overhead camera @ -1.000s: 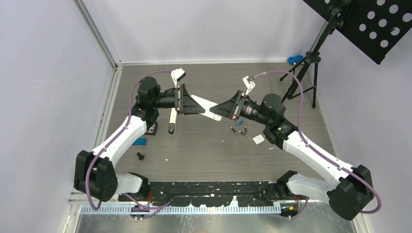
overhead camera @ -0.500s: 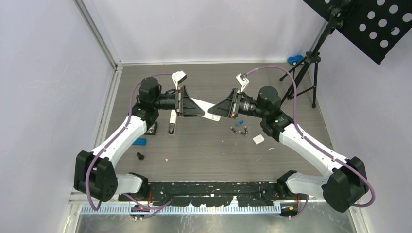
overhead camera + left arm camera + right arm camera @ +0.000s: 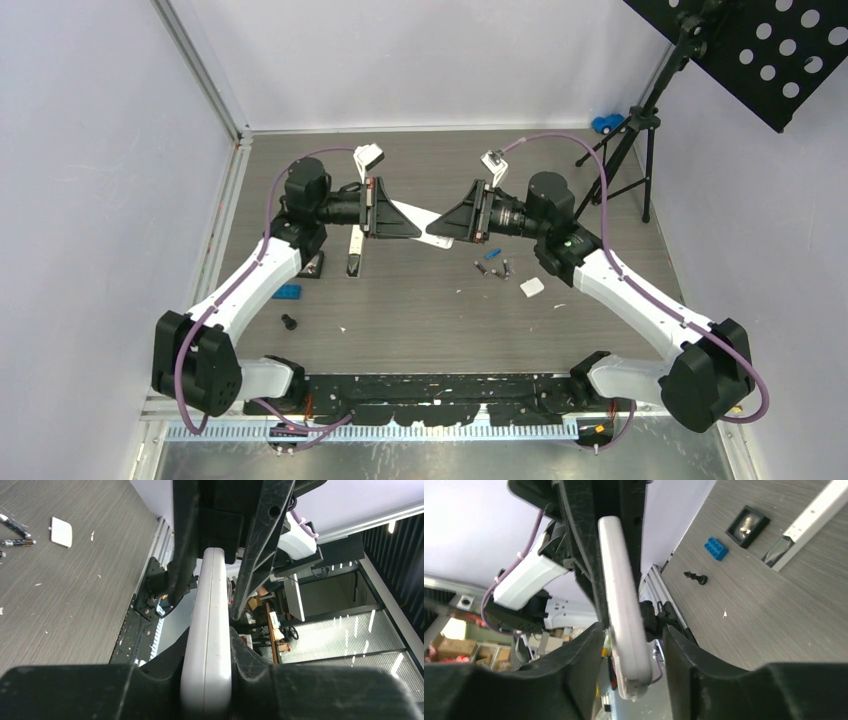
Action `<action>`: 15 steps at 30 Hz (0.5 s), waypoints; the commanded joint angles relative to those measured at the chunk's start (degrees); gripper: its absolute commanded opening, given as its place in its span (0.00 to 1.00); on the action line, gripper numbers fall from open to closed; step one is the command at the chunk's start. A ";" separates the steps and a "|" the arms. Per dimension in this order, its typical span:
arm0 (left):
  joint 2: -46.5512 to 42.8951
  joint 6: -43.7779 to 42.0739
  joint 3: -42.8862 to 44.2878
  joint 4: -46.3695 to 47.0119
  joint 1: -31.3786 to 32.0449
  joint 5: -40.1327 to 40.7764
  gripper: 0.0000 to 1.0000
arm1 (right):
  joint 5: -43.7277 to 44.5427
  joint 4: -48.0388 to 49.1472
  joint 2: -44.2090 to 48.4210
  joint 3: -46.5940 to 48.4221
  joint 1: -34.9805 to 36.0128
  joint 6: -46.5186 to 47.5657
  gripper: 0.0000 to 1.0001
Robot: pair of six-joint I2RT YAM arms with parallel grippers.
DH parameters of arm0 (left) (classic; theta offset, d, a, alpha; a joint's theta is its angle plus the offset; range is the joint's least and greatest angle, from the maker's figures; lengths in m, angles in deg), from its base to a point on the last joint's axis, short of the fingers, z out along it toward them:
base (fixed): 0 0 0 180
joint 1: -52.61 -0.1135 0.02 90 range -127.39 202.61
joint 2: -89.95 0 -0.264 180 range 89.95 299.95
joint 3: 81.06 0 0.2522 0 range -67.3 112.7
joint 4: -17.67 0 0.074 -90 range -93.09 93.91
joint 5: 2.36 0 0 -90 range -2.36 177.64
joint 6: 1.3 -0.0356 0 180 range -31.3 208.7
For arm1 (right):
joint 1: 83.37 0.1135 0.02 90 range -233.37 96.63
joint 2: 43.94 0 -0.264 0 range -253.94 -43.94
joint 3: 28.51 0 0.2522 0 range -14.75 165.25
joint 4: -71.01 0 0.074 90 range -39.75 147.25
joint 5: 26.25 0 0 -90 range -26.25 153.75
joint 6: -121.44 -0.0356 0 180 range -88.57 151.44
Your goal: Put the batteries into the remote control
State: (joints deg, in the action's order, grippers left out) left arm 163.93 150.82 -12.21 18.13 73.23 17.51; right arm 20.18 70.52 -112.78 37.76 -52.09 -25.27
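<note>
Above the middle of the table, a white remote control (image 3: pixel 405 211) hangs in the air between my two grippers, which face each other. My left gripper (image 3: pixel 412 228) is shut on one end of it; in the left wrist view both pads press flat against the remote's (image 3: pixel 207 630) sides. My right gripper (image 3: pixel 446 226) stands open around the other end, and the right wrist view shows a gap on each side of the remote (image 3: pixel 621 610). Three small dark batteries (image 3: pixel 494 262) lie on the table below the right gripper, seen too in the left wrist view as batteries (image 3: pixel 15 528).
A small white cover (image 3: pixel 532 287) lies beside the batteries. A long white tool with a dark pointed end, a black square part (image 3: pixel 313 265), a blue brick (image 3: pixel 288 291) and a black knob (image 3: pixel 289 322) lie under the left arm. A tripod stand (image 3: pixel 628 150) occupies the back right.
The left gripper has closed tight on the remote. The right gripper has opened off it, and the right arm has shifted slightly left and back.
</note>
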 commanded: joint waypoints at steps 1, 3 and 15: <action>-1.61 -3.05 1.64 -0.42 0.12 3.62 0.00 | 6.79 -8.35 2.11 1.59 -1.14 5.03 0.63; -1.75 -6.70 1.51 -3.81 0.13 5.88 0.00 | 11.78 -11.15 4.07 1.09 -1.61 6.12 0.72; -5.01 -23.23 -1.61 -17.80 0.18 24.85 0.00 | 52.32 -39.71 11.64 0.48 -2.06 7.62 0.61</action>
State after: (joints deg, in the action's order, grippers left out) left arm 161.55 133.16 -12.84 3.42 73.23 35.34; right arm 53.69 46.15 -98.37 36.06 -54.12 -18.78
